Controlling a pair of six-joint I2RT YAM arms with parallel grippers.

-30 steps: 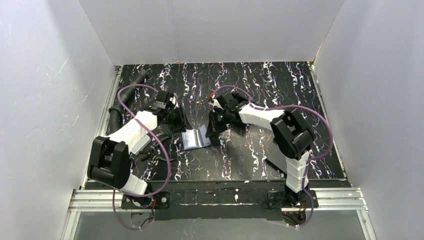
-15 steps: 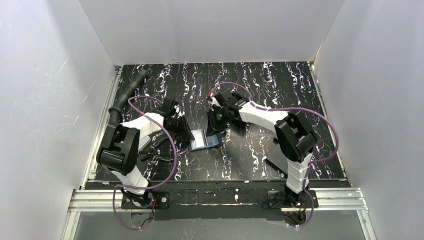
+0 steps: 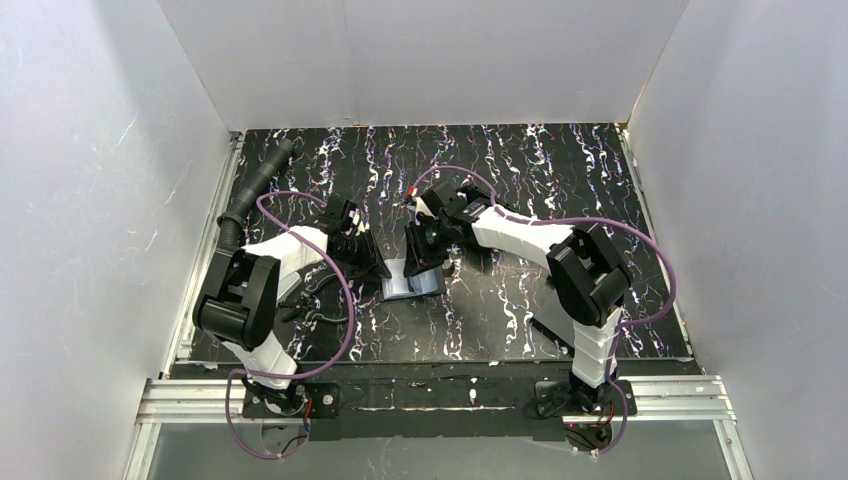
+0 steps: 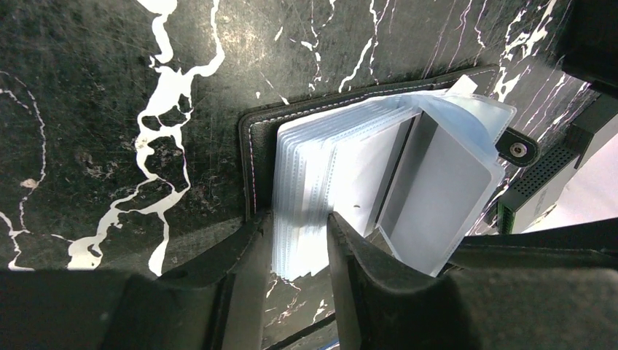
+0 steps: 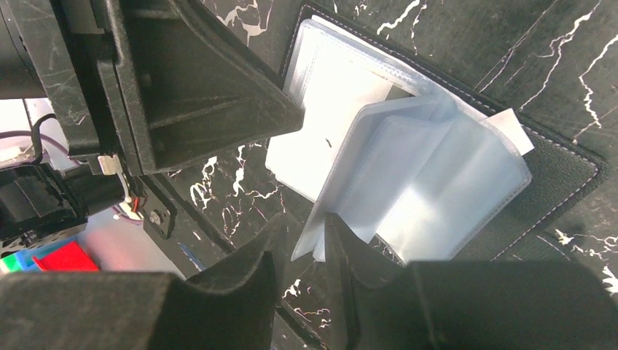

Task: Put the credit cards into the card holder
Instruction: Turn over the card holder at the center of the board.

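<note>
**While I am working at sleeves on both sides, one wrong tug could be dragging the holder**

Because both of my grippers are working at the same small thing, the main risk is pulling against myself. My left gripper (image 4: 299, 233) is part open around the thick sleeve stack (image 4: 313, 168) at its near edge. My right gripper (image 5: 310, 237) is part open around the lower edge of a few lifted sleeves (image 5: 430, 175), which stand up and away and leave a gap. Once both close, if the right side is pulling harder than the left is pinning, I judge the whole card holder (image 3: 412, 282) could be sliding across the worktop (image 3: 560, 180), or the thin plastic could be tearing at the spine. The sleeves look slick, so either pinch could also be slipping off and letting the pages flop shut.

No spare gripper is free to carry a card – that is a snag in itself, since leaving either side would likely be closing the pocket.

The holder is lying open in the middle of the worktop, between my two arms. Its black stitched cover is facing down, with pale blue-grey clear sleeves fanning up from it. The snap tab (image 4: 519, 149) is sticking out at the right side. A small white corner (image 5: 510, 127) is poking out behind the lifted sleeves – whether it is a card or an insert, I cannot tell.
</note>
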